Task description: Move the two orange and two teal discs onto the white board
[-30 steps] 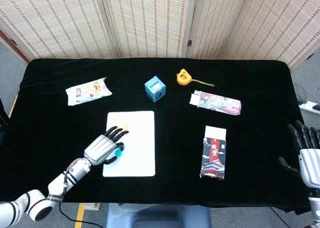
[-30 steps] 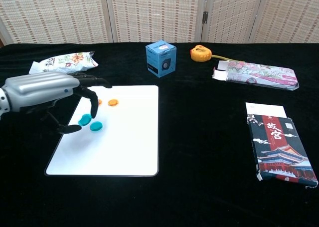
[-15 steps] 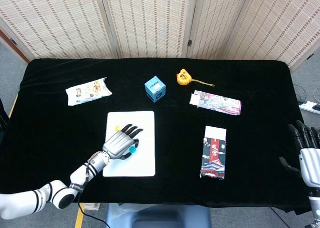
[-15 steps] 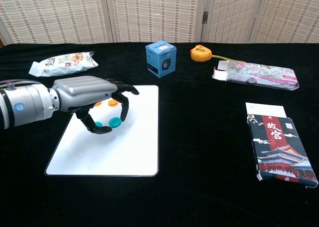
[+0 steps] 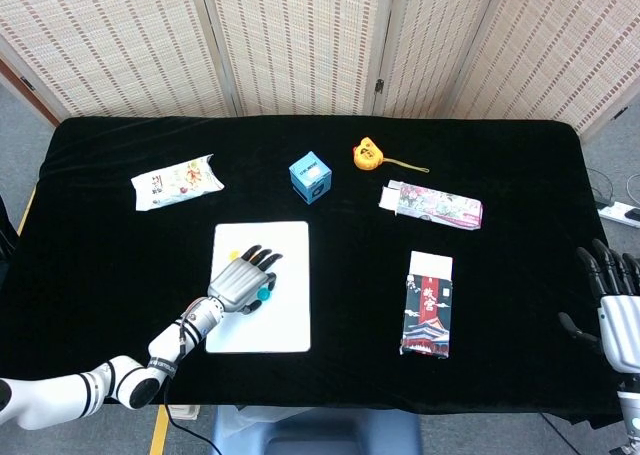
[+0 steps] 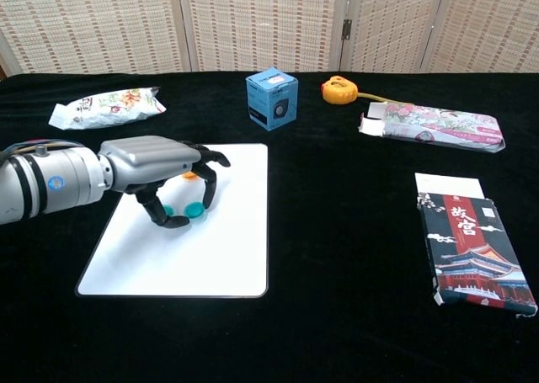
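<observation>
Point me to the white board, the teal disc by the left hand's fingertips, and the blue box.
white board [image 6: 227, 257], chest view: bare surface near its front right corner.
teal disc [image 6: 194, 210], chest view: its visible top face.
blue box [image 6: 272, 99], chest view: middle of its front face.

Table [image 6: 337, 257] covered in matt black cloth, velvety. White board [image 6: 219, 248] smooth, faint sheen. Teal discs [image 6: 195, 210] glossy plastic. Left hand [image 6: 164, 168] has a satin silver shell, black matt fingers [image 6: 208, 181]. Snack bag [image 6: 105, 105] shiny crinkled foil. Blue box [image 6: 271, 98] and dark printed box [image 6: 467, 248] glossy card. Screen [image 6: 253, 21] behind is woven reed.
</observation>
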